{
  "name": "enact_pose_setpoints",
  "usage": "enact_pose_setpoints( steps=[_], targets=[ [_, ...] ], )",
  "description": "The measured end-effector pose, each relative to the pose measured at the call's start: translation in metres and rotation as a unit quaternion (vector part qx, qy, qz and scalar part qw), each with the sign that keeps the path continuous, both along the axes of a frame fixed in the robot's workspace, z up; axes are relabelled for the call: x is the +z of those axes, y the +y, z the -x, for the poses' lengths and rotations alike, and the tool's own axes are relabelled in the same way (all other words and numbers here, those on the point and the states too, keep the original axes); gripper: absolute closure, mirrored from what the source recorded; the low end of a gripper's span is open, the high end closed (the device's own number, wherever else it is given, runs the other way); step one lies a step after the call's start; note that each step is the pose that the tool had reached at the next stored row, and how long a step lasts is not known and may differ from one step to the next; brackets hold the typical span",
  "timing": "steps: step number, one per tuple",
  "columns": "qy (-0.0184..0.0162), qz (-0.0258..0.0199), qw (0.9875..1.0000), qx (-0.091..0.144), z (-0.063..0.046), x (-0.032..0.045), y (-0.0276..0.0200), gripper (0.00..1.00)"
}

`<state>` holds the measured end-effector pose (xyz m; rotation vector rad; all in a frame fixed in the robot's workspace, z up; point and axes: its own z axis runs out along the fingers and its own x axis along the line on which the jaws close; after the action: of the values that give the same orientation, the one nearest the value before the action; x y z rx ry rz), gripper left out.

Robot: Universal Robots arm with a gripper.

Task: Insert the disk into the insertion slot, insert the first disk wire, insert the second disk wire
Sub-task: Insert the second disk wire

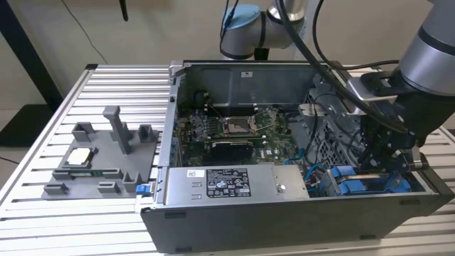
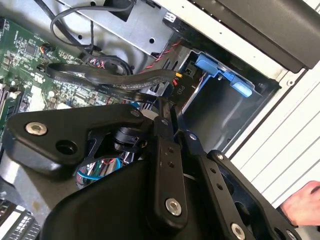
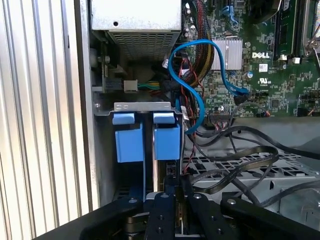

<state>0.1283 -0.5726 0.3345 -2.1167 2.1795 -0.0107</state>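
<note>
The disk, in its bright blue frame, stands edge-on inside the insertion slot, the dark grey bay at the case's corner; a second blue frame sits beside it. In the exterior view the blue frames show low in the case at that view's right, with my gripper reaching down just above them. In both wrist views my gripper has its fingers drawn together on the end of a black flat disk wire, right at the disk's edge. A blue disk wire loops over the motherboard.
The grey power supply box lies along the case's near side. A grey fixture tray with upright posts stands on the slatted table at the exterior view's left. Loose black cables crowd the bay. A person's hand rests beside the case.
</note>
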Motion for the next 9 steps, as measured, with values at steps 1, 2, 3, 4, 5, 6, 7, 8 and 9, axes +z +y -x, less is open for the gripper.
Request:
enact_pose_setpoints(
  steps=[1,2,3,4,5,6,7,8,9],
  targets=[
    [0.0000,-0.0003,1.0000,0.000,0.000,-0.0003,0.0000,0.84],
    [0.0000,-0.0011,1.0000,0.000,0.000,-0.0006,0.0001,0.82],
    [0.0000,-0.0012,1.0000,0.000,0.000,-0.0002,0.0001,0.82],
    [0.0000,-0.0013,1.0000,0.000,0.000,0.0008,0.0000,0.82],
    [0.0000,-0.0008,1.0000,0.000,0.000,0.0028,0.0000,0.76],
    [0.0000,-0.0006,1.0000,0.000,0.000,0.0049,0.0000,0.76],
    [0.0000,-0.0006,1.0000,0.000,0.000,0.0070,0.0000,0.76],
    [0.0000,-0.0007,1.0000,0.000,0.000,0.0093,0.0000,0.76],
    [0.0000,-0.0005,1.0000,0.000,0.000,0.0114,0.0000,0.76]
  ],
)
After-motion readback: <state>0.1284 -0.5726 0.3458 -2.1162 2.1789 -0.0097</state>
